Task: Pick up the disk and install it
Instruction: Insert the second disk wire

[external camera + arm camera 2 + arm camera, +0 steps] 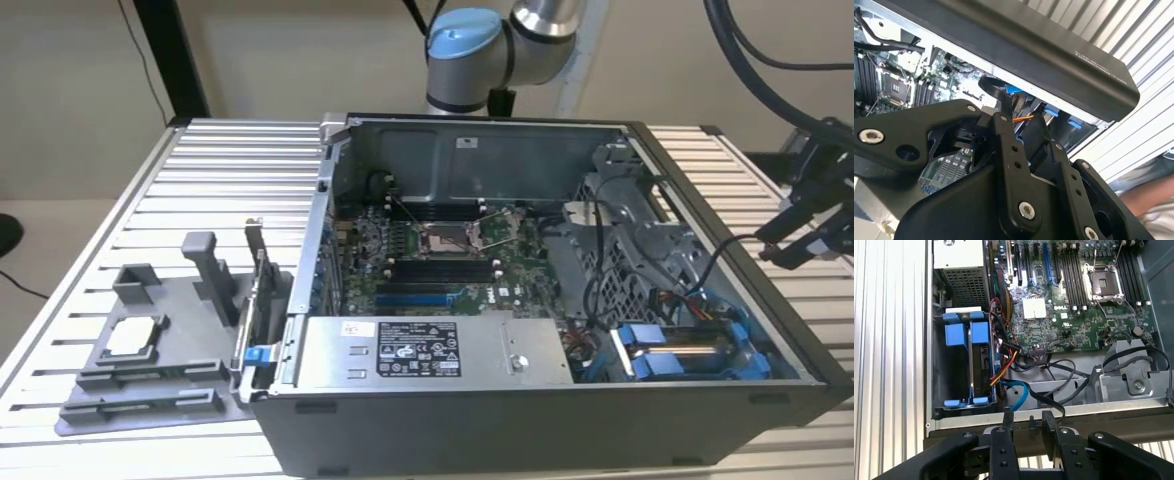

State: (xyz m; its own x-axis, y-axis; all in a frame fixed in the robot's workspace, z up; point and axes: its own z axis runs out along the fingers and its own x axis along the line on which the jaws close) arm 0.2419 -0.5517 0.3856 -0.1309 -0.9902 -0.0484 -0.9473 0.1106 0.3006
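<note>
Hovering by the side wall of the open computer case point(534, 425), the gripper point(1026, 422) is shown in the first wrist view with its two black fingers parted by a narrow gap; nothing is held between them. The disk point(981, 362) is seen standing on edge in the drive bay, framed by its blue carrier, with coloured cables just beside it. In the exterior view the disk point(671, 346) is found in the case's near corner on the exterior view's right, near the grey power supply point(414, 350).
</note>
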